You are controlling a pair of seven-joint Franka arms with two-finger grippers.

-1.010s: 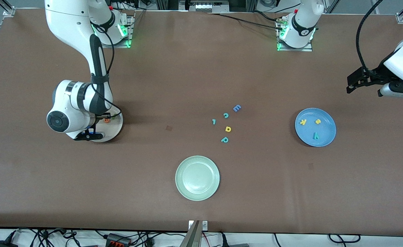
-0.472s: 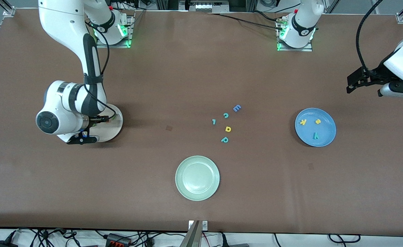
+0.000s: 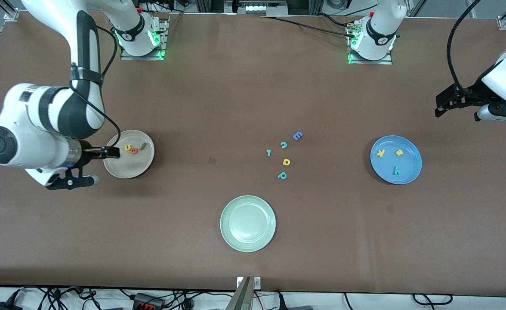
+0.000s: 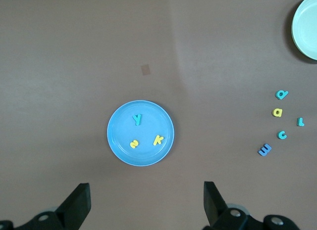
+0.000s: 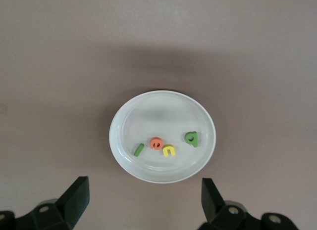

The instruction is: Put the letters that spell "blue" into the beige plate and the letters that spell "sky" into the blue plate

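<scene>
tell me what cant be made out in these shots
- Green b: hidden in the front view by the right end effector over the beige plate; only the right wrist view shows it.
- Left end effector: parts behind the fingertips cut off by the bottom edge of the left wrist view.
- Loose teal letters: too small to read surely in the front view.

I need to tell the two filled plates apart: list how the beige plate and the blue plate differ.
The beige plate is cream and holds four letters; the blue plate is bright blue and holds three. The beige plate lies toward the right arm's end of the table, the blue plate toward the left arm's end. The open right gripper is over the table beside the beige plate. Both are round, shallow and alike in size.
</scene>
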